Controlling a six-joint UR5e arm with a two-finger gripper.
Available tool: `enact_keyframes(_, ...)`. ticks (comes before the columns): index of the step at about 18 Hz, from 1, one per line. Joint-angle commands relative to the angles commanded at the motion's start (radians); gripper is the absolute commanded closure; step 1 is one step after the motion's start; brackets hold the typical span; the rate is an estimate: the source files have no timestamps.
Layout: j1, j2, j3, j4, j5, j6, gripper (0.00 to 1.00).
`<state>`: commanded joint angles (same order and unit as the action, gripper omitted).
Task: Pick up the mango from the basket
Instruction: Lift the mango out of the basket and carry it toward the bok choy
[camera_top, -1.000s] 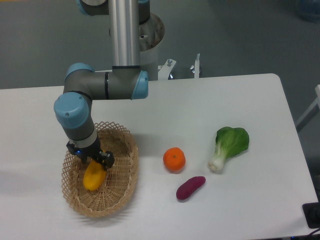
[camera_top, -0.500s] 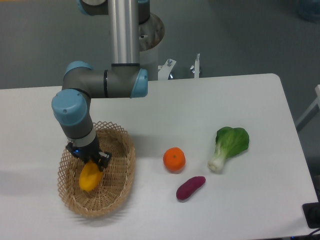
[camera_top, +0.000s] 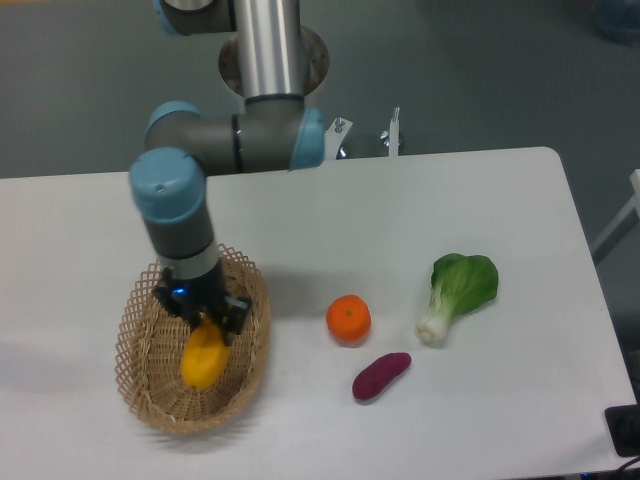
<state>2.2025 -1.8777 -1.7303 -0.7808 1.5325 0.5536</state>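
Observation:
The mango (camera_top: 203, 358) is a yellow-orange fruit held over the inside of the light tan wicker basket (camera_top: 145, 390) at the table's front left. My gripper (camera_top: 207, 326) points down into the basket and is shut on the mango's upper end. The mango hangs below the fingers, over the basket's middle. I cannot tell whether its lower end still touches the basket floor.
A round orange (camera_top: 348, 318) lies right of the basket. A purple sweet potato (camera_top: 381, 375) lies in front of the orange. A green bok choy (camera_top: 458, 290) lies further right. The arm's base stands at the back of the white table (camera_top: 400, 210).
The arm and gripper have shifted right with the mango. The basket was dragged left earlier and now stays at that place.

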Motion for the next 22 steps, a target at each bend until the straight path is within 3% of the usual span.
enact_keyframes(8,0.239,0.091,0.003,-0.132,-0.061,0.349,0.61)
enact_keyframes(13,0.376,0.112,0.014,-0.219,-0.081,0.61,0.61)
enact_keyframes(19,0.454,0.111,0.066,-0.282,-0.081,0.743,0.61)
enact_keyframes(22,0.471,0.109,0.069,-0.284,-0.083,0.776,0.61)
